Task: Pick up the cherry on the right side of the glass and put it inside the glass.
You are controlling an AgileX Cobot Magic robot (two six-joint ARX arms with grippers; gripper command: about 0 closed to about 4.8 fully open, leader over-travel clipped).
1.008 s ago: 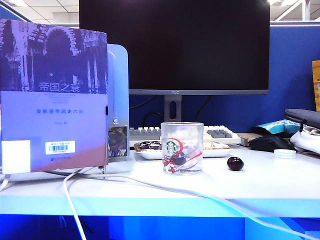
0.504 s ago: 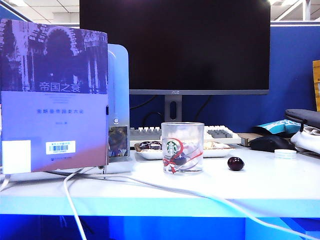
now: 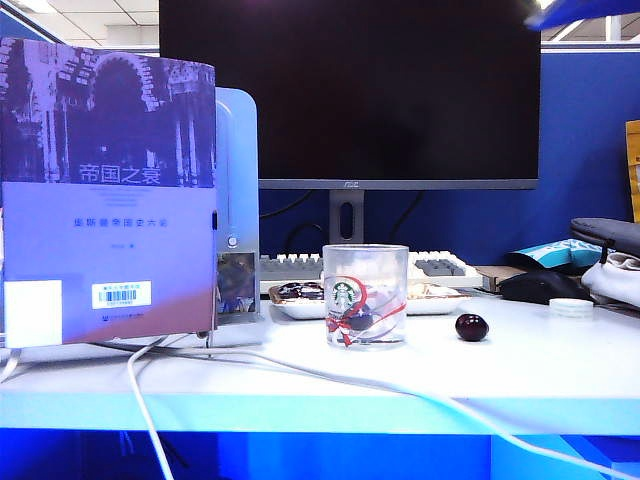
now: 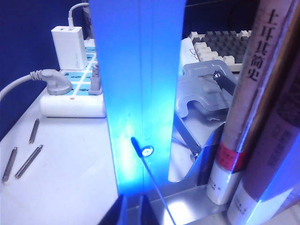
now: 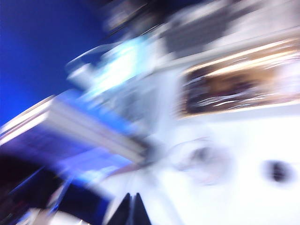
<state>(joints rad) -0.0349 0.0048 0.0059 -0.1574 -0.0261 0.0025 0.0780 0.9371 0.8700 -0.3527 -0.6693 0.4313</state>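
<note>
The glass [image 3: 365,295], a clear tumbler with a green logo and red swirls, stands mid-table. A dark round shape shows low through its wall. The cherry [image 3: 471,327], small and dark red, lies on the table just right of it. Only a blue blur of my right arm [image 3: 588,10] shows in the exterior view's top right corner. In the smeared right wrist view my right gripper [image 5: 131,210] is shut and empty, well short of the glass [image 5: 199,161] and the cherry [image 5: 276,171]. My left gripper [image 4: 132,211] hangs in front of a blue panel [image 4: 140,93], jaws almost together, holding nothing.
An upright book [image 3: 105,190] and a blue stand fill the left. Behind the glass are a monitor [image 3: 350,90], a keyboard [image 3: 440,266] and a small tray [image 3: 300,302]. A black mouse [image 3: 540,287] and white lid [image 3: 571,308] sit far right. A white cable [image 3: 300,375] crosses the front.
A blurred blue part of the right arm has come into the exterior view's top right corner. The glass and the cherry have not moved.
</note>
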